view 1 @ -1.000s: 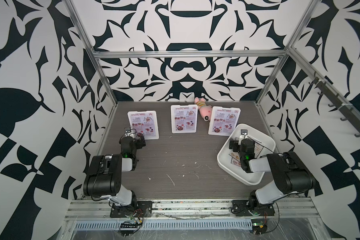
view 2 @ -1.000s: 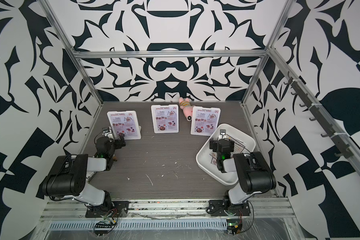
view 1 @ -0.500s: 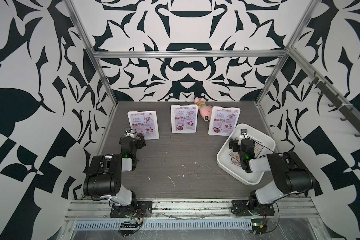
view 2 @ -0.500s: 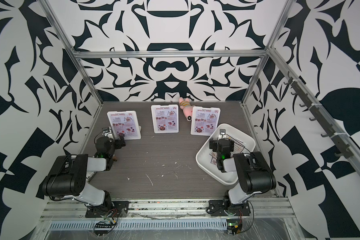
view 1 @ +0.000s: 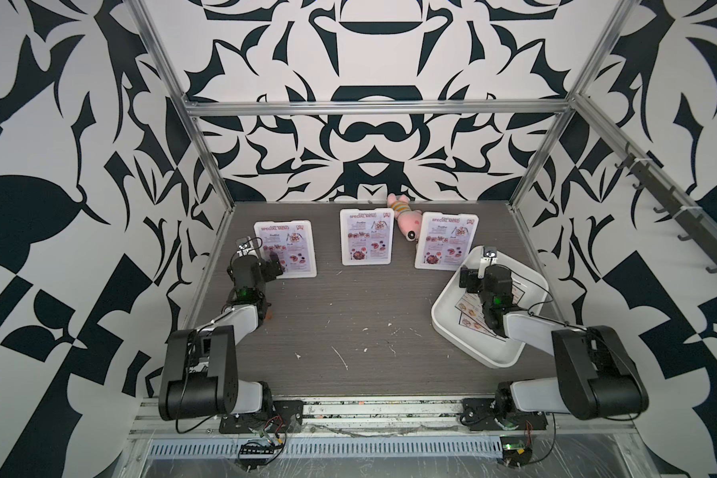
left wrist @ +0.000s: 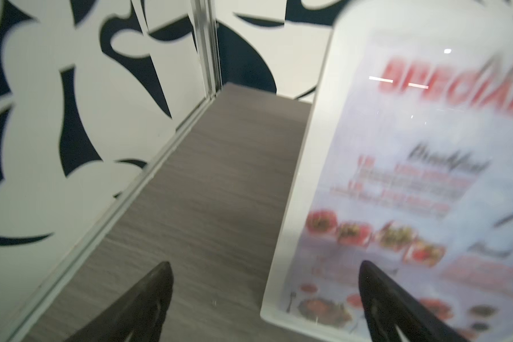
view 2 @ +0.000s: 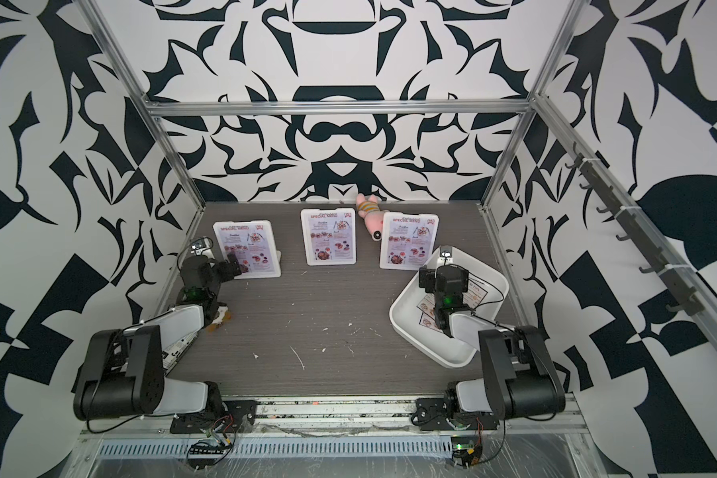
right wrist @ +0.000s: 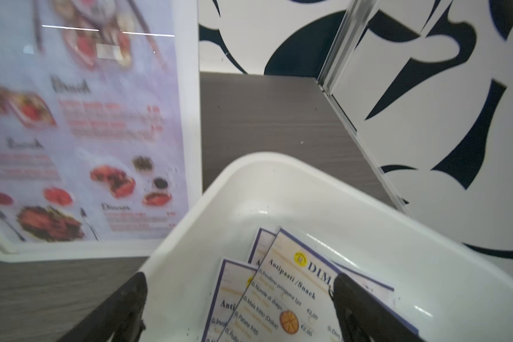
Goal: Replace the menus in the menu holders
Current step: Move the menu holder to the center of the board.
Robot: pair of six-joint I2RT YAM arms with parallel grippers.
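Three white menu holders stand upright along the back of the table in both top views: left [view 1: 284, 248], middle [view 1: 366, 242] and right [view 1: 447, 241]. Each holds a pink-lavender "SPECIAL MENU" menu [left wrist: 427, 177]. My left gripper [left wrist: 265, 266] is open low on the table. One finger is in front of the left holder's [left wrist: 308, 177] lower corner and the other is out over bare table. My right gripper [right wrist: 239, 277] hangs open over the white tray [right wrist: 279, 160]. Overlapping white "DIM" menus [right wrist: 290, 296] lie in the tray beneath it. Neither gripper holds anything.
A pink plush toy [view 1: 404, 217] lies at the back between the middle and right holders. The tray [view 1: 443, 327] sits at the table's right side, just in front of the right holder [right wrist: 190, 88]. Patterned walls with metal posts close in on the left, right and back.
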